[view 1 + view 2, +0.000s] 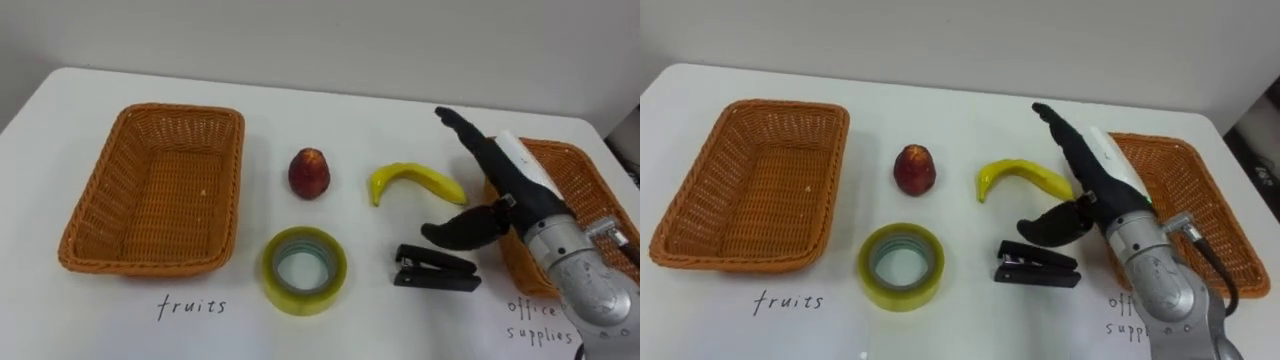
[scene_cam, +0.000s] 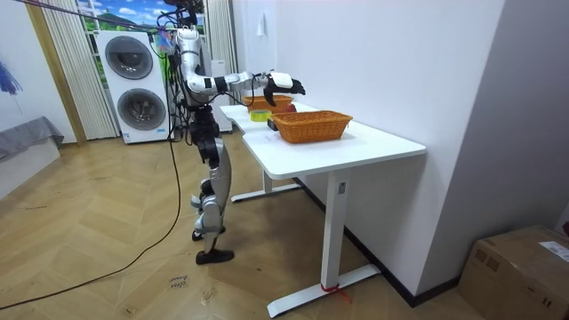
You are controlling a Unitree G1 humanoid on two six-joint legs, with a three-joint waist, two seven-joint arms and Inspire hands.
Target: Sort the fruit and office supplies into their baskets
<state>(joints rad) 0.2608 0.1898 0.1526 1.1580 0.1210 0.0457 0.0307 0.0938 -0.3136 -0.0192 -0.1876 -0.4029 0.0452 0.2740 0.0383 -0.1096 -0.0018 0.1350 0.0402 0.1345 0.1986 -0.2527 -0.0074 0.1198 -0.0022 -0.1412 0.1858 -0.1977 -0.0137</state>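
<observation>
Right hand (image 1: 505, 185) spread wide, empty; the black stapler (image 1: 435, 270) under its thumb looks rigid, weighty. Pinch mid-body, I'd say.

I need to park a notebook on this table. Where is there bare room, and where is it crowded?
Bare: the back strip of table behind the red fruit and banana, and the front strip below the tape roll and stapler. The fruits basket is empty too. Crowded: around the banana and stapler, where the open right hand hovers beside the office basket.
</observation>
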